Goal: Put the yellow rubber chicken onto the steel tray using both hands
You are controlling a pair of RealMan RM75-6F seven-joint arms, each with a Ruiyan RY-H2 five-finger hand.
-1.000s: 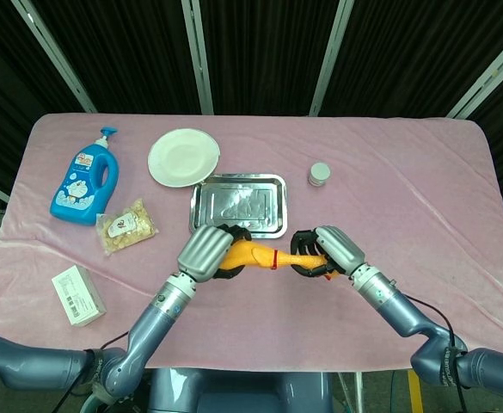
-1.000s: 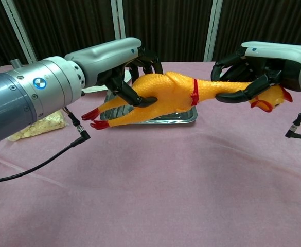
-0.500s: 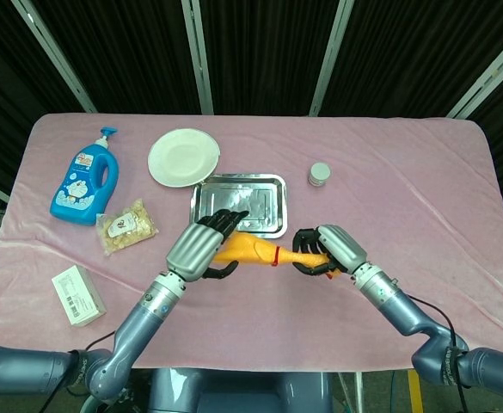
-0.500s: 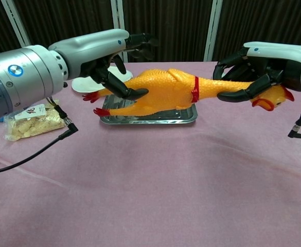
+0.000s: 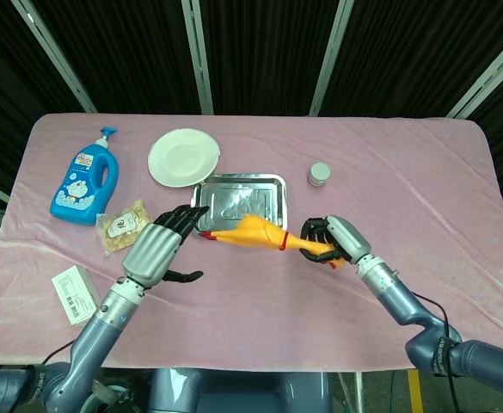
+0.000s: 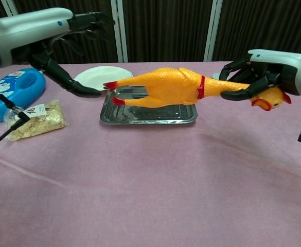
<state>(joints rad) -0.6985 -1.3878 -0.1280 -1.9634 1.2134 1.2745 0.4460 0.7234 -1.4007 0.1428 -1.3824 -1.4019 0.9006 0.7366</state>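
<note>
The yellow rubber chicken (image 5: 253, 233) (image 6: 165, 87) with a red collar hangs in the air, its red feet over the front edge of the steel tray (image 5: 225, 194) (image 6: 109, 117). My right hand (image 5: 332, 243) (image 6: 263, 72) grips its neck and head end on the right. My left hand (image 5: 156, 251) (image 6: 52, 38) has let go and hovers open to the left of the tray, fingers spread, apart from the chicken.
A white plate (image 5: 183, 157) lies behind the tray's left corner. A blue detergent bottle (image 5: 84, 182), a snack bag (image 5: 127, 226) and a white box (image 5: 77, 295) sit on the left. A small tin (image 5: 319, 174) stands right of the tray.
My left hand released the chicken's body and pulled back to the left, opening. The right hand still holds the neck and the chicken has swung further over the tray.
</note>
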